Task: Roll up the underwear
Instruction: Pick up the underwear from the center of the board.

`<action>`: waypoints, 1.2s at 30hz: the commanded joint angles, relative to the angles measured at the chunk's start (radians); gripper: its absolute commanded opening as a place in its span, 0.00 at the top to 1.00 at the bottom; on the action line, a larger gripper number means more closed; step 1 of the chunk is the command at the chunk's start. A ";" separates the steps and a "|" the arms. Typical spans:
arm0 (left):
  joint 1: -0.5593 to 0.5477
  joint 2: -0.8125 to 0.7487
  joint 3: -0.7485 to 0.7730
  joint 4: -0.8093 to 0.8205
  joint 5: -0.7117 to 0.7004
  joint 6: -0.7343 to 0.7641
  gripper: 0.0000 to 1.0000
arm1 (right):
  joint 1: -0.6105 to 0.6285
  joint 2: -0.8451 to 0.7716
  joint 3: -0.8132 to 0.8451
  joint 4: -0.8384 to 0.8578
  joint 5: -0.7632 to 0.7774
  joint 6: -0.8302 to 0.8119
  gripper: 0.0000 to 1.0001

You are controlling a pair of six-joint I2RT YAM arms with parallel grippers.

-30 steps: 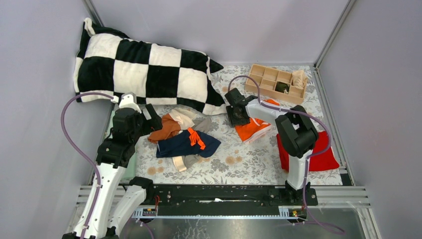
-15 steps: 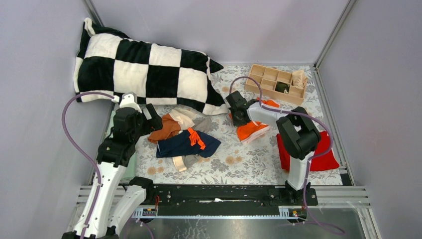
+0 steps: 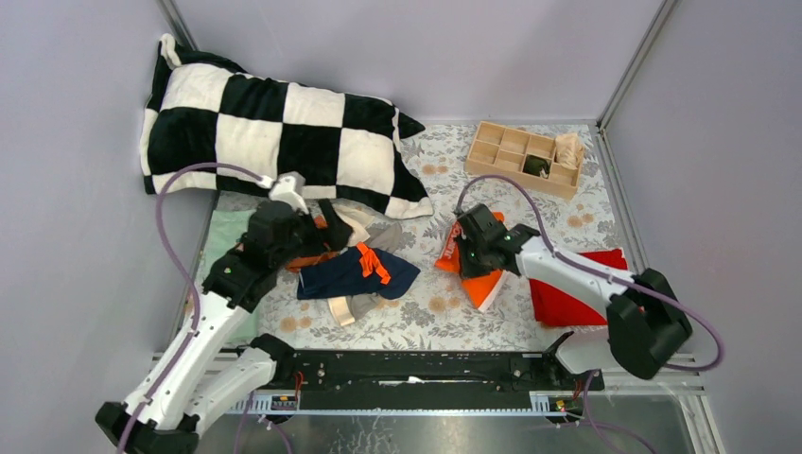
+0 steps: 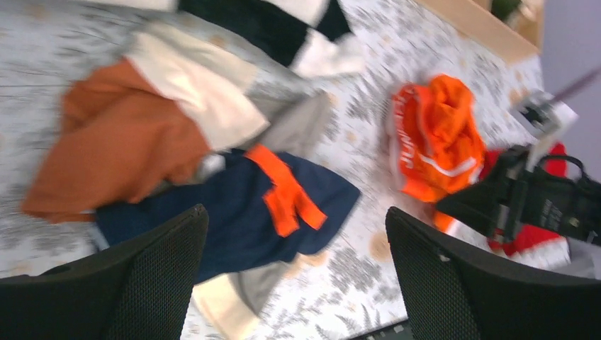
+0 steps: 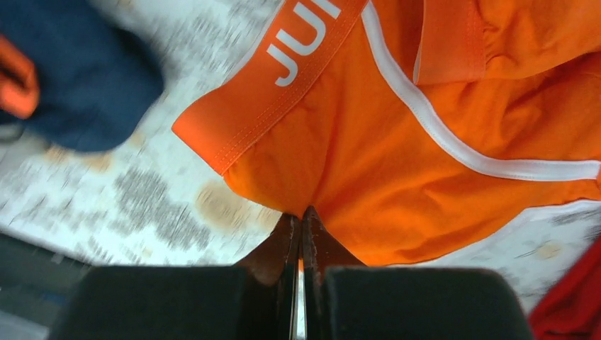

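The bright orange underwear (image 3: 487,284) with white lettering (image 5: 305,42) lies bunched on the floral sheet, and my right gripper (image 5: 301,216) is shut on a fold at its edge. In the top view that right gripper (image 3: 461,253) sits on the cloth's left side. More underwear makes a pile at the left: navy with orange trim (image 3: 355,274) (image 4: 234,219), rust-brown (image 4: 120,149), beige (image 4: 198,85) and grey (image 4: 298,127). My left gripper (image 4: 294,212) hangs wide open over the pile with nothing in it, and the top view shows this left gripper (image 3: 333,219) above the pile's far edge.
A black-and-white checked pillow (image 3: 284,128) lies along the back left. A wooden compartment tray (image 3: 520,156) stands at the back right. A plain red cloth (image 3: 567,303) lies under the right arm. Grey walls close in both sides.
My right gripper has shut on the orange underwear and dragged it toward the near side. My left arm has swung right, over the pile, its jaws staying open.
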 commanded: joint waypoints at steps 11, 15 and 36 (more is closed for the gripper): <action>-0.669 0.234 -0.196 0.346 -0.311 -0.394 0.01 | 0.045 -0.477 -0.322 0.080 -0.059 0.470 1.00; -0.721 0.345 -0.231 0.448 -0.295 -0.469 0.01 | 0.045 -0.556 -0.377 0.096 -0.024 0.527 1.00; -0.493 0.598 -0.354 0.570 -0.246 -0.518 0.01 | 0.045 -0.503 -0.384 0.117 -0.049 0.514 1.00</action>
